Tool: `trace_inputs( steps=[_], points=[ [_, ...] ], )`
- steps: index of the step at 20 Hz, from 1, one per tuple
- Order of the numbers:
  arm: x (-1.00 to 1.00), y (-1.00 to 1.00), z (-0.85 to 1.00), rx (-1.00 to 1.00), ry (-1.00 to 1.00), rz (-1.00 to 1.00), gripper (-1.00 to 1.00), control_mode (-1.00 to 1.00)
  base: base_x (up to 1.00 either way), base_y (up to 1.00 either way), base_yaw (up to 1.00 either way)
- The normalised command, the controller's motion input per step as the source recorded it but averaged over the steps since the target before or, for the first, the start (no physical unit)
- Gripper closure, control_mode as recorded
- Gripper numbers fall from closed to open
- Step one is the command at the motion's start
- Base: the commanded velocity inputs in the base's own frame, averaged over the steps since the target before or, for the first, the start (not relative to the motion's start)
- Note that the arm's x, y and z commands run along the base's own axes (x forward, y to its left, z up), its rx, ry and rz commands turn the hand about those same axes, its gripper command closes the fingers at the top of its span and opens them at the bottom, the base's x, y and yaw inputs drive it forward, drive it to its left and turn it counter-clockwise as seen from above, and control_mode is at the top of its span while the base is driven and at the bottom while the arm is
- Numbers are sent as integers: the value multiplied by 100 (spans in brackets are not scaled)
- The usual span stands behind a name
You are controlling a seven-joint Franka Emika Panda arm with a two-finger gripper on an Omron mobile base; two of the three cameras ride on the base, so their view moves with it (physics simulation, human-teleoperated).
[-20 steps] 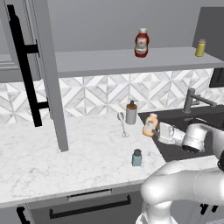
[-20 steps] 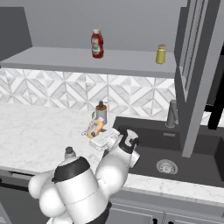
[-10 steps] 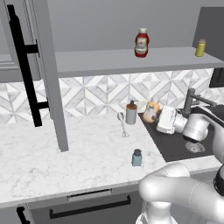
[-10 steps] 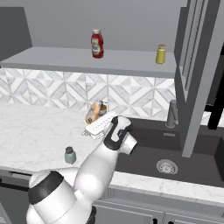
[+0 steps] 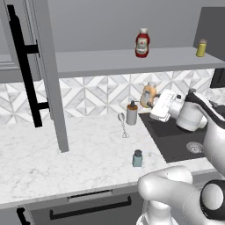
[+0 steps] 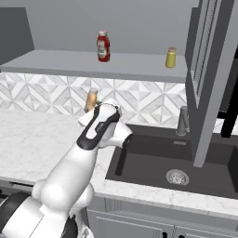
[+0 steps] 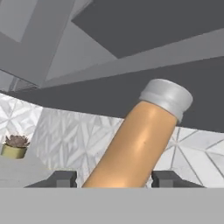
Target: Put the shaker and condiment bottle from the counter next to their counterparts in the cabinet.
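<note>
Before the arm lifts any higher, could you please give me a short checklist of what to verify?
1. Orange condiment bottle sits between the jaws of the gripper: ok.
2. Bottle is lifted off the counter: ok.
3. Cabinet shelf has free room beside the red ketchup bottle: ok.
4. Cabinet door stands open: ok.
5. Teal shaker stored: not ok, it stands on the counter.
6. Grip firmness: cannot tell.

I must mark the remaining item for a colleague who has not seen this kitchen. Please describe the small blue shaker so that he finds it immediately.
Start at the white marble counter left of the dark sink. Near its front edge stands the shaker, alone, in front of the grey pump dispenser. It is teal-blue with a dark cap, shorter than the dispenser.
</note>
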Motion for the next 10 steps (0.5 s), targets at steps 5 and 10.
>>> trace_inputs(
  steps=[5, 10],
  points=[
    [23, 22, 74, -5, 0, -28, 100, -100, 0, 0, 0],
    [14, 21, 80, -5, 0, -30, 100, -100, 0, 0, 0]
  ],
)
